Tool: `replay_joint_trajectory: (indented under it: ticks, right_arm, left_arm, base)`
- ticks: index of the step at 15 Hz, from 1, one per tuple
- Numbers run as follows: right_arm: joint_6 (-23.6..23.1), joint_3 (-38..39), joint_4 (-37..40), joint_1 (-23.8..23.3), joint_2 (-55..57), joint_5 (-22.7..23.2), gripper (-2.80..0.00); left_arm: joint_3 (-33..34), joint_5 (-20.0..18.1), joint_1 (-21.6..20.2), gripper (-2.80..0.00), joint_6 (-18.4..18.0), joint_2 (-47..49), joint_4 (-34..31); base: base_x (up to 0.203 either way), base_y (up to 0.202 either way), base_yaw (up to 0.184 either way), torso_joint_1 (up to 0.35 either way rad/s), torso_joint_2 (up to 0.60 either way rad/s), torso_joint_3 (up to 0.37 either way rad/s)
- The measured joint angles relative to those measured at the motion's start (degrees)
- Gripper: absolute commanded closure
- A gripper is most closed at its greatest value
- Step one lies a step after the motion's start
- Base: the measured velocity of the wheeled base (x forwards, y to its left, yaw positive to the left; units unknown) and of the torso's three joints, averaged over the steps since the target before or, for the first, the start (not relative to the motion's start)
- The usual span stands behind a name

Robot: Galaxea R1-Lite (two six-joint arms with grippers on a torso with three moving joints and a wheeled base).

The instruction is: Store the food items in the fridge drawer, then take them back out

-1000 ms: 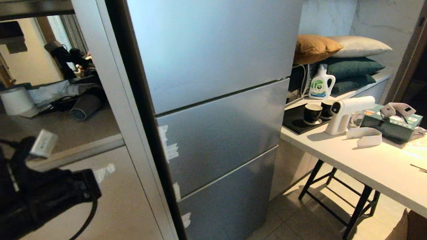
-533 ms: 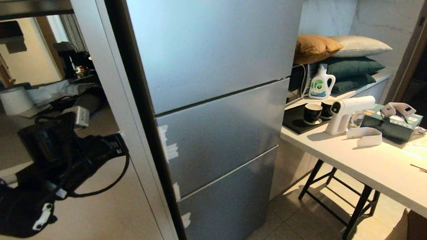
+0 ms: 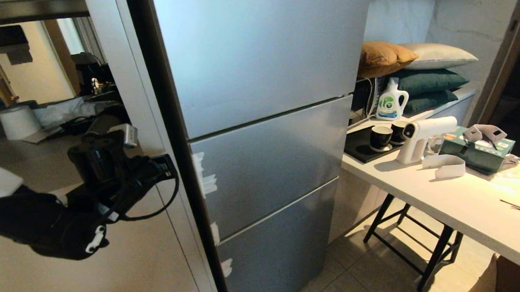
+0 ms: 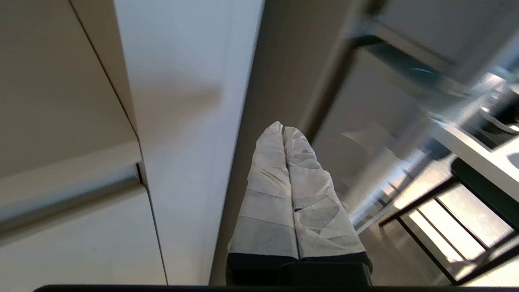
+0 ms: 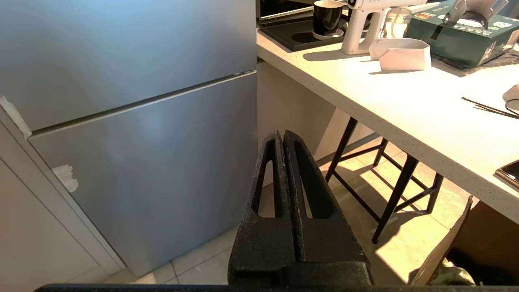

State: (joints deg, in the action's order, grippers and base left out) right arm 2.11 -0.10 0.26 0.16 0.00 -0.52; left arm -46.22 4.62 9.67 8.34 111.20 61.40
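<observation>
You're facing the silver-grey fridge (image 3: 259, 133), all its matte panels closed, tape scraps on their left edges. Your left gripper (image 3: 166, 165), fingers pressed together and empty, hangs by the fridge's left edge. Right gripper (image 5: 282, 140) pinched closed near the table (image 3: 455, 199).

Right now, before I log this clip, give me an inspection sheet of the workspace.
Surface: white table at right, crowded.
Job's things: fridge fully closed; no food or drawer seen.
Clutter: two black cups, white spray gun, green tissue box, detergent bottle, cushions.
Grippers: left gripper shut, empty, raised near the fridge's left edge; right gripper shut, empty, low.
Cables: black cable looping off the left arm.
Surroundings: beige cabinet at left, tiled floor.
</observation>
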Motion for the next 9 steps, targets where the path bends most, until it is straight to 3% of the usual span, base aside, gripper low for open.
replay_joint_trajectory:
  ticks: [9]
  right_arm:
    - [0.03,0.0,0.01,0.0,0.0,0.0,0.0]
  left_arm:
    - [-4.63,-0.27,1.63,0.0,0.2,3.81,0.03]
  base:
    - [0.0,0.0,0.0,0.0,0.0,0.0]
